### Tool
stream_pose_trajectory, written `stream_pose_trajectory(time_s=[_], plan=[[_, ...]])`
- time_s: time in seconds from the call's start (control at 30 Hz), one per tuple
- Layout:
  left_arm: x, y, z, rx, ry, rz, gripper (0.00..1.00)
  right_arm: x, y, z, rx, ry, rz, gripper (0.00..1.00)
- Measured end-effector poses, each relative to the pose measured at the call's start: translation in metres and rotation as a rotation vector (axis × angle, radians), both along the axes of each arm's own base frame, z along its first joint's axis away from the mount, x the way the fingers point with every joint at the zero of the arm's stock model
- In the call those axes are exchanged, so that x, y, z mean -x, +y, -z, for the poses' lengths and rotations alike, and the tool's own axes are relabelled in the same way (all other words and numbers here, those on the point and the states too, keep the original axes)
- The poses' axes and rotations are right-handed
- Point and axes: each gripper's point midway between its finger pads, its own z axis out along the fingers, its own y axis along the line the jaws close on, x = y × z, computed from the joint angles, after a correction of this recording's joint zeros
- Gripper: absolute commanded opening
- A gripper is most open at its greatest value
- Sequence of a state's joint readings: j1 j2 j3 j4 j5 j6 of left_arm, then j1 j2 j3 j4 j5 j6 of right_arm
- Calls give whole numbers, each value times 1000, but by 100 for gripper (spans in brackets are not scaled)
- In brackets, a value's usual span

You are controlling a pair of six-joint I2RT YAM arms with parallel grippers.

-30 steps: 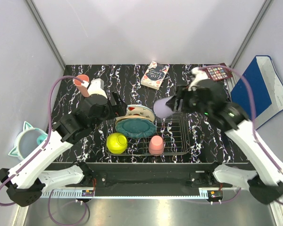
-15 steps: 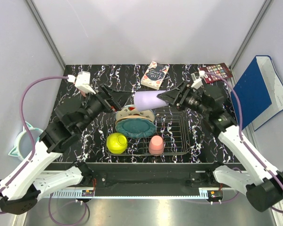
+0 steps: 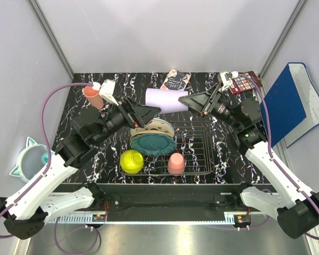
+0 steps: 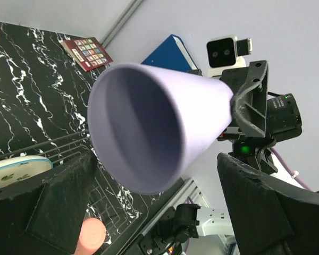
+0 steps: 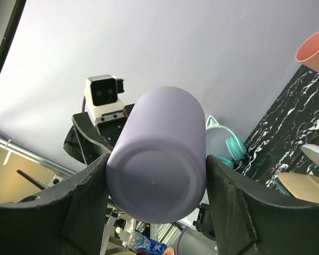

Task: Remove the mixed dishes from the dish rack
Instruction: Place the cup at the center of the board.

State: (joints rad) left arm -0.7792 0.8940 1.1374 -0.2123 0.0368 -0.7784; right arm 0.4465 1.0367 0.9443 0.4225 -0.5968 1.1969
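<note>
Lilac cup [image 3: 166,100] now clear of dish rack [image 3: 199,154], sideways in right hand's [image 3: 187,100] grip; left hand [image 3: 152,112] open for handover.

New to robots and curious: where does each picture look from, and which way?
Top external: above and behind, looking down on the dish rack; left arm and right arm show.
Left wrist: faces the mouth of the lilac cup; its open jaws show either side.
Right wrist: faces the cup's base, clamped between its jaws.
Shared: all three show that cup.
</note>
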Motion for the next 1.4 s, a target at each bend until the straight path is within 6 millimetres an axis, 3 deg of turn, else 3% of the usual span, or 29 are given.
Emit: stream_pose_trajectory(time_s=[0.17, 0.27, 0.43, 0.6, 0.7, 0.8, 0.87, 0.9, 0.93, 1.0, 1.03, 1.07, 1.2, 1.4], plan=[[5, -5, -5, 30, -6, 40, 91, 4, 1, -1, -3, -3, -20, 0], [7, -9, -10, 52, -13, 63, 81, 5, 1, 1, 2, 1, -26, 0], [9, -13, -7, 71, -6, 88, 50, 2, 3, 12, 16, 29, -30, 0], [9, -14, -1, 69, 10, 92, 29, -2, 8, 29, 37, 74, -50, 0], [7, -14, 4, 65, 25, 87, 0, -2, 8, 29, 36, 76, -49, 0], [17, -15, -8, 112, 13, 123, 0, -2, 10, 32, 35, 102, -63, 0], [21, -14, -11, 122, 12, 132, 0, 0, 11, 31, 32, 102, -74, 12], [22, -14, -11, 122, 13, 132, 0, 1, 11, 31, 32, 101, -77, 26], [21, -14, -10, 119, 17, 130, 0, 1, 11, 32, 35, 104, -76, 55], [20, -13, -6, 107, 32, 120, 0, 0, 11, 35, 47, 114, -73, 78], [19, -12, -4, 98, 43, 110, 0, 0, 11, 38, 59, 121, -70, 94], [18, -11, -2, 87, 55, 102, 0, -2, 11, 41, 77, 125, -60, 100], [-3, 11, 12, -9, 78, -63, 0, -8, 3, 63, 210, 128, 32, 100], [-27, 51, 17, -140, 88, -268, 0, -13, -21, 64, 368, 91, 184, 100]])
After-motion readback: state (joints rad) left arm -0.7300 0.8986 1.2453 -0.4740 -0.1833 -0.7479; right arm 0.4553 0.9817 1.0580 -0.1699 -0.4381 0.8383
